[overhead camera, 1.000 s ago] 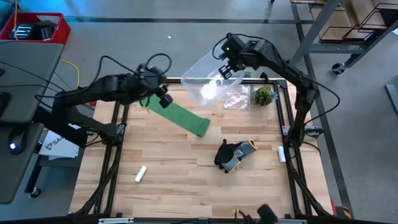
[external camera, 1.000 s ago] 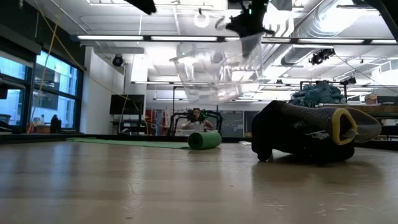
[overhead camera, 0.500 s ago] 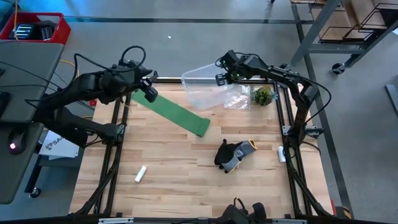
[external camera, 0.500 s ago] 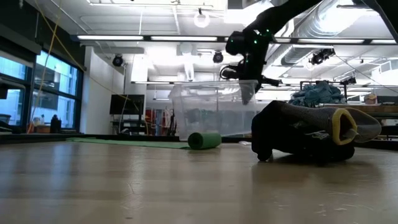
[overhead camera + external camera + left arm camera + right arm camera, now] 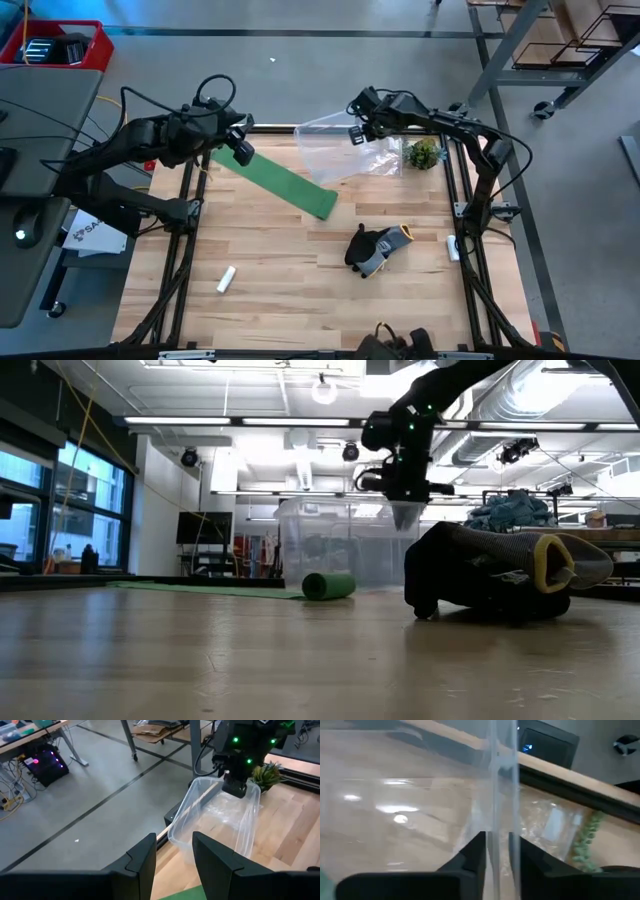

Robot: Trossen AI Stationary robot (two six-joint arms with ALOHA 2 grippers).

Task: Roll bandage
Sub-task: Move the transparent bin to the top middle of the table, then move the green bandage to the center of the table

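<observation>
Bandage [image 5: 285,184] lies as a flat strip, rolled at its end nearest the glove [image 5: 376,248], left gripper [image 5: 243,153] over its far end with fingers parted and empty, right gripper [image 5: 357,133] narrowly straddling the clear tub's [image 5: 335,155] rim beyond it.

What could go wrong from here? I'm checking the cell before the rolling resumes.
The right gripper straddles the clear bin's wall right at the table's far edge; letting go there could tip the bin or let it slide off.

The bin also sits close beside the bandage, whose strip is mostly unrolled; a shifting bin might snag it.

The left gripper is open over the strip's far end, holding nothing.
</observation>
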